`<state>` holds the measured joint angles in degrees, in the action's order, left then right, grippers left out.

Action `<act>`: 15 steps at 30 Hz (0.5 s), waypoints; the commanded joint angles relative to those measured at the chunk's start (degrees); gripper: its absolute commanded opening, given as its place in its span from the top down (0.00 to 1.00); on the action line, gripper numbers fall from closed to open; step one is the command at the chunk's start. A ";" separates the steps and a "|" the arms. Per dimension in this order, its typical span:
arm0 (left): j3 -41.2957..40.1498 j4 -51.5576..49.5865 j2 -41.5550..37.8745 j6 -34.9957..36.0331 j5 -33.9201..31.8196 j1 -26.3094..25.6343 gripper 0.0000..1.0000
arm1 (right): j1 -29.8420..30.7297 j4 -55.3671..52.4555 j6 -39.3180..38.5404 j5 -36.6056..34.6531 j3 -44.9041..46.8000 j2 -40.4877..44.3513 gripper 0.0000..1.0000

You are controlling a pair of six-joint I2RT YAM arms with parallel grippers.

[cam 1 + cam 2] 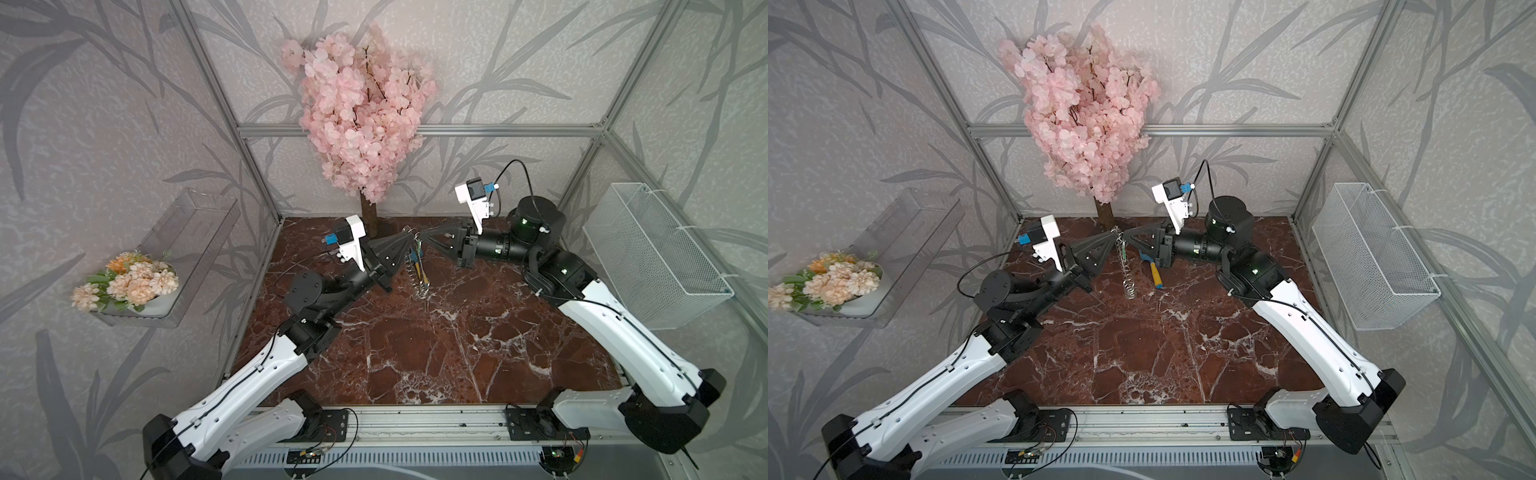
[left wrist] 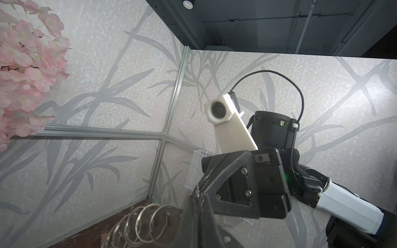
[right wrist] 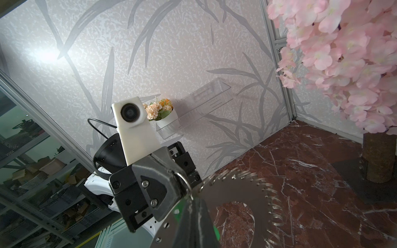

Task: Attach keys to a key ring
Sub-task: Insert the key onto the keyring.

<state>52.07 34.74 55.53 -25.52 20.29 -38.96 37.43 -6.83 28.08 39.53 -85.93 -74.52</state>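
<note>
Risk: slip of key ring [image 3: 236,189], pinched at rim by left gripper [image 1: 409,240]; misthread or drop of green-tagged key [image 3: 216,233], apparently pinched by right gripper [image 1: 424,242].

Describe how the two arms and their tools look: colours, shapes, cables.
The left arm and right arm have white shells on the long links and black joints. Thin black cables loop from the wrists and run along the shells. The left tool and right tool are black triangular frames tapering to a tip. Each wrist carries a white camera mount with a blue connector.
</note>
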 commanded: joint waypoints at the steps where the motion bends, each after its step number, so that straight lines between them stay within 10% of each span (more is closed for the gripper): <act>1: 3.82 7.41 -1.02 -1.23 2.02 -0.55 1.00 | -0.43 1.02 0.67 -1.15 1.77 1.09 0.95; 9: 4.16 5.77 -1.84 -0.67 1.96 -0.50 1.00 | -0.43 0.65 0.41 -3.85 2.86 2.25 0.81; 15: 4.13 4.46 -2.08 -0.45 2.03 -0.50 1.00 | -1.30 1.41 0.42 -7.94 5.20 5.19 0.52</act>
<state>54.06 36.14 54.57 -25.69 21.37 -39.29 36.71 -6.33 28.75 34.48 -81.73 -72.31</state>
